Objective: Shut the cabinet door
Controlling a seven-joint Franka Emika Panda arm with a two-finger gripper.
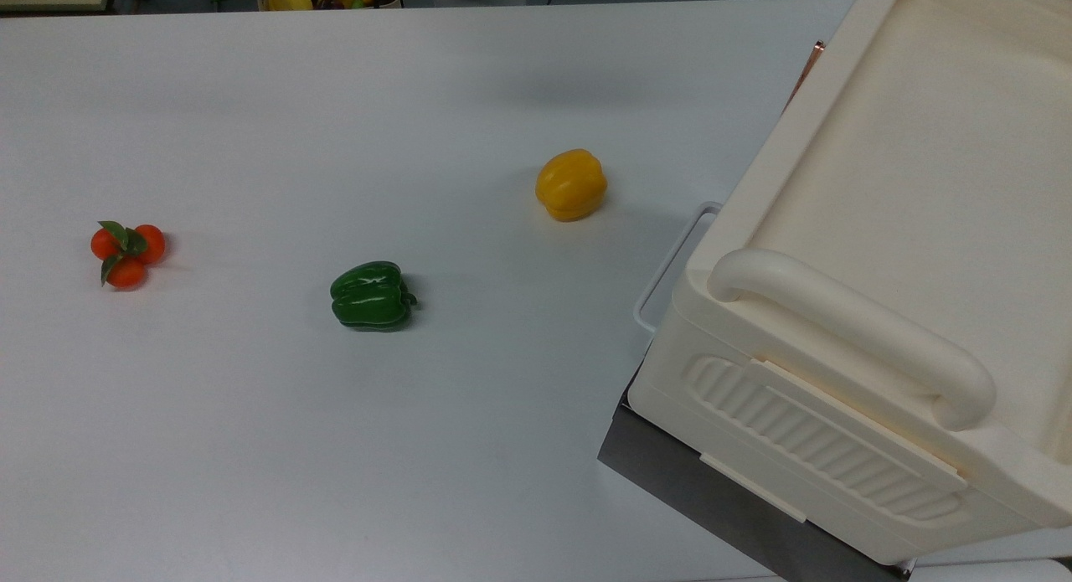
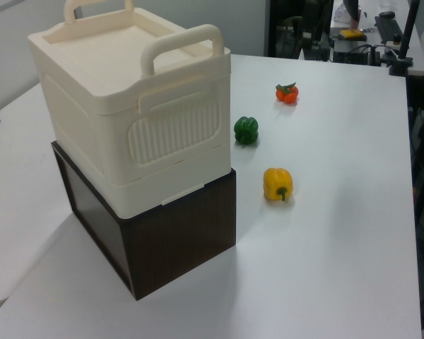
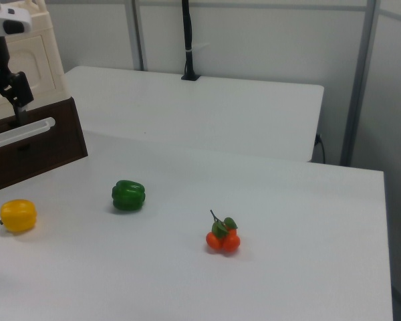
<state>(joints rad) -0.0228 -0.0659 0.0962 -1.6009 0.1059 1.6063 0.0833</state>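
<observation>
Cabinet door (image 3: 39, 59) is on the cabinet (image 3: 45, 27) side at the right view's left, a dark brown panel with a white handle; whether it sits fully flush cannot be told. In the top view its copper strip (image 1: 813, 61) peeks out along the cabinet's (image 1: 888, 172) far edge. A cream storage box stands on the cabinet, which carries a white handle (image 3: 20, 132) on the side facing the peppers.

The pincer (image 3: 3, 101) hangs high up, well away from the white handle, its black fingers (image 3: 20, 97) spread and pinching nothing; one finger is cut by the right view's left edge.

On the white surface (image 1: 251, 448) lie a yellow pepper (image 1: 571, 184), near the cabinet, a green pepper (image 1: 372, 295), well apart from it toward the top view's left, and a cluster of small orange-red fruits with leaves (image 1: 126, 253), farther left still. All three lie apart from one another and from the box.

In the left view the storage box shows its ribbed side panel and two thick bar handles on top.
</observation>
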